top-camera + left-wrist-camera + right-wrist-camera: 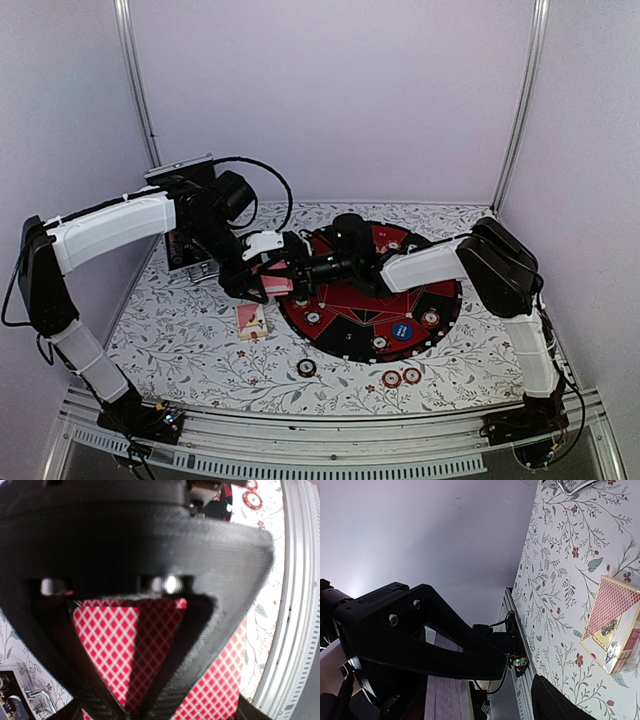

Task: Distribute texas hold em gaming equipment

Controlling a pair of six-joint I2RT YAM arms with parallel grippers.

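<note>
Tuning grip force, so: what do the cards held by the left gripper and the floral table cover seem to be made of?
Cards: likely coated card stock or thin plastic; flat, thin, with a crisp red-and-white lattice print. Table cover: looks like matte printed cloth or vinyl, lying flat with a floral pattern; which one is unclear.

A round red-and-black mat (345, 312) lies right of centre on the flowered counter (180, 340). The left arm comes in from the left, and the left pincer (268, 284) is closed on pink-backed playing cards (279, 287) at the mat's left edge. The right arm crosses the mat from the right, with the right pincer (303, 268) just beside those cards. A deck (252, 321) rests on the counter near the mat. Poker chips (401, 377) lie near the front rail, and others sit on the mat around a blue button disc (403, 330). A black case (183, 247) stands far left.
</note>
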